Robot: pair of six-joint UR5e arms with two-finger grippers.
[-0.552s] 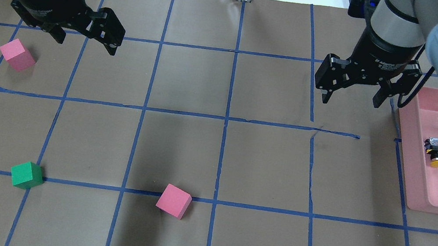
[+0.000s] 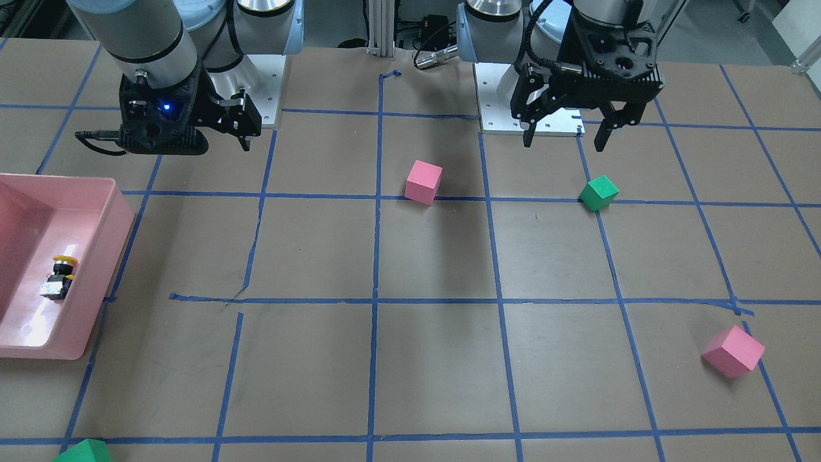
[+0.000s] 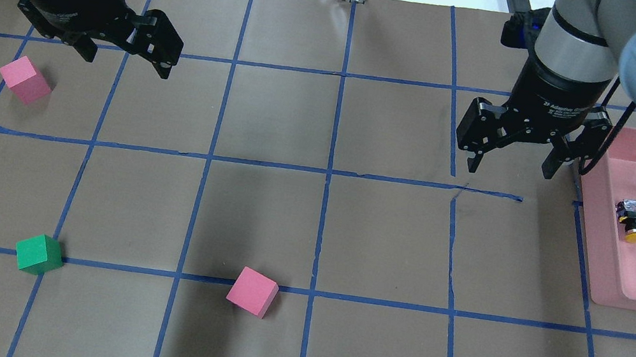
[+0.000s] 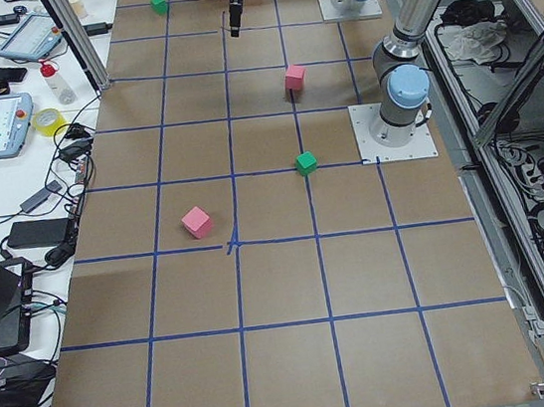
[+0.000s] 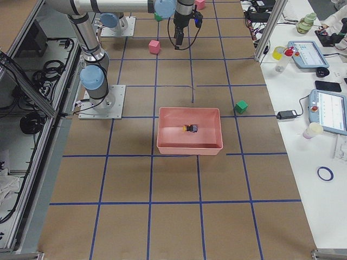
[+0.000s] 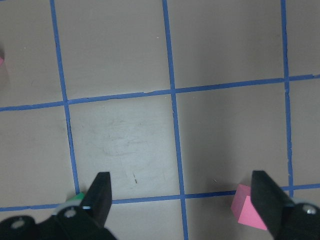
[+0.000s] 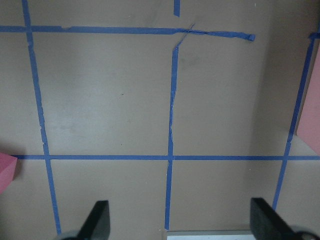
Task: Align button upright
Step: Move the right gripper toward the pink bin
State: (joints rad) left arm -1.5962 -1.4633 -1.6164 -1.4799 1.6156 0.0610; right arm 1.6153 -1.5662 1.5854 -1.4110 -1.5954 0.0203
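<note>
The button point(image 3: 632, 221), with a yellow cap on a black body, lies on its side inside the pink bin point(image 3: 589, 237) at the table's right. It also shows in the front view point(image 2: 59, 277) and the right side view point(image 5: 190, 128). My right gripper point(image 3: 509, 168) is open and empty, hovering above the table just left of the bin, apart from the button. Its wrist view point(image 7: 181, 220) shows only taped table, the bin's edge and part of a pink cube. My left gripper point(image 3: 125, 65) is open and empty, high over the far left; it also shows in the front view point(image 2: 564, 145).
A pink cube point(image 3: 24, 79) lies below the left gripper, a green cube point(image 3: 39, 254) at the near left, and another pink cube point(image 3: 252, 291) near the middle front. A second green cube point(image 5: 241, 106) sits beyond the bin. Cables lie past the far edge.
My right gripper has shifted slightly down the overhead view, closer to the bin's left wall, still open. The left gripper and the button have hardly moved.
</note>
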